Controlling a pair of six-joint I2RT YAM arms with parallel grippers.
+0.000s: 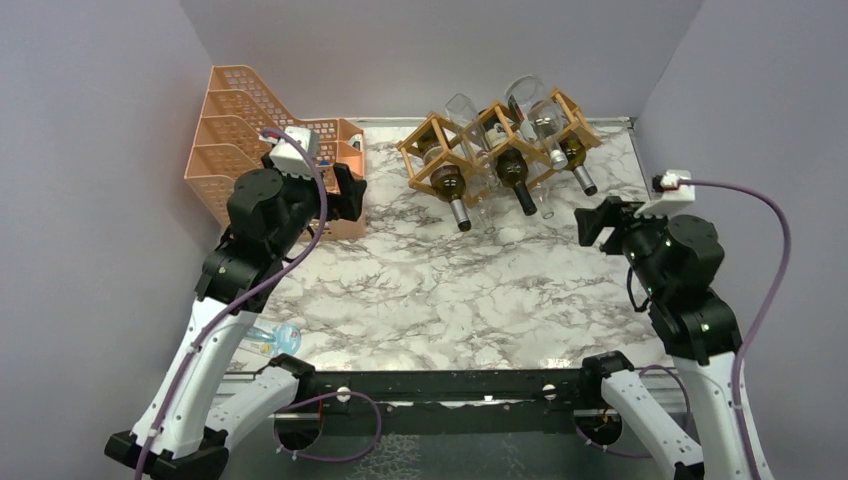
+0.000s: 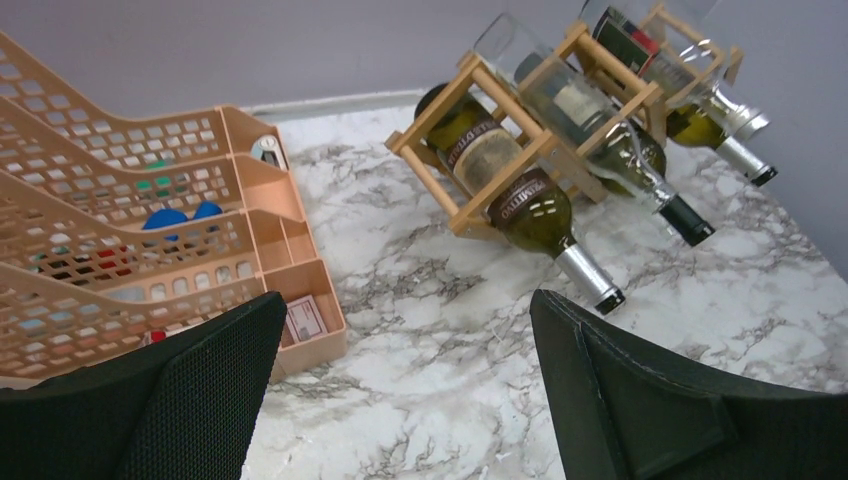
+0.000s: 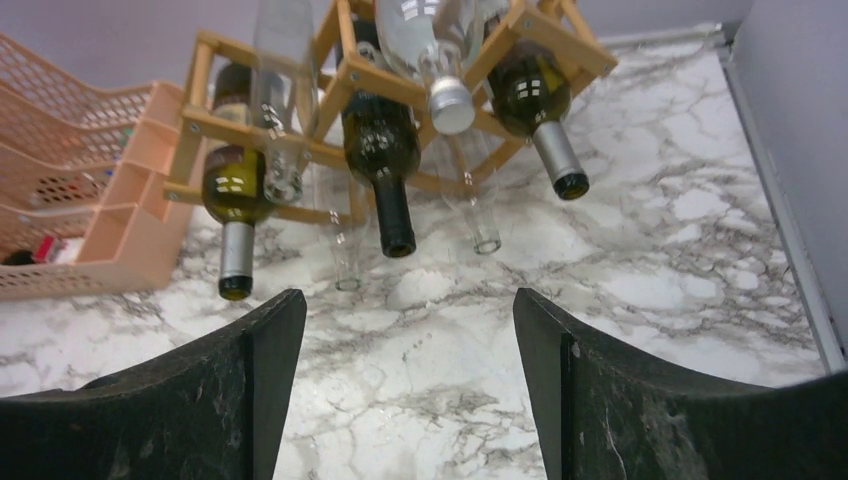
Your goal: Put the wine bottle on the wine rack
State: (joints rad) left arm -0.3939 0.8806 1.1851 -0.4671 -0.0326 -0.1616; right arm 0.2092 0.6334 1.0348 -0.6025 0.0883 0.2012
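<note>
Left gripper (image 2: 408,385) hung wide and empty over the marble table (image 2: 460,340), just beside the orange mesh tray (image 2: 110,200). Right gripper (image 3: 400,385) gaped wide too, with nothing between the fingers, near the wine rack (image 3: 570,40) but apart from it. I saw the wine bottle (image 3: 528,92) lying in the rack's right-end cell, neck toward me.

The dark wine bottle (image 2: 545,215) in the wine rack's (image 2: 430,100) leftmost cell bears label lettering — seemingly "PRIMITIVO", too blurred to be sure — nothing else is legible.
</note>
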